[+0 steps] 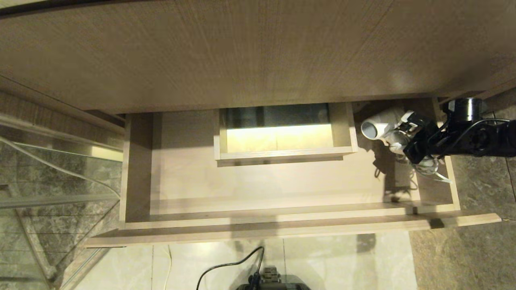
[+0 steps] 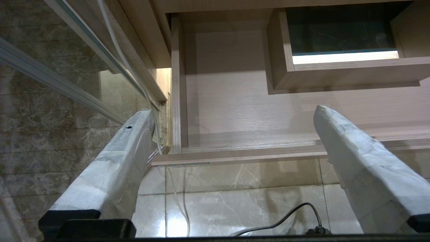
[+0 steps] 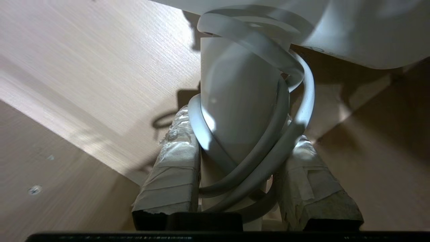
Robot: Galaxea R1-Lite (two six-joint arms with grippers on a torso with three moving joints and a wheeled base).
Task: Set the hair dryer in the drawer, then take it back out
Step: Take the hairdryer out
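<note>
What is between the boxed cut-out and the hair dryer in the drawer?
Only bare drawer floor, partly in shadow, separates the boxed cut-out from the hair dryer, as the head view shows.

hair dryer [image 1: 383, 128]: white, cord-wrapped handle, at drawer's right end | drawer [image 1: 185, 177]: beige wood-grain, open

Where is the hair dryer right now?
In the head view the white hair dryer is at the open drawer's back right corner, its cord-wrapped handle clamped in the right gripper.
</note>
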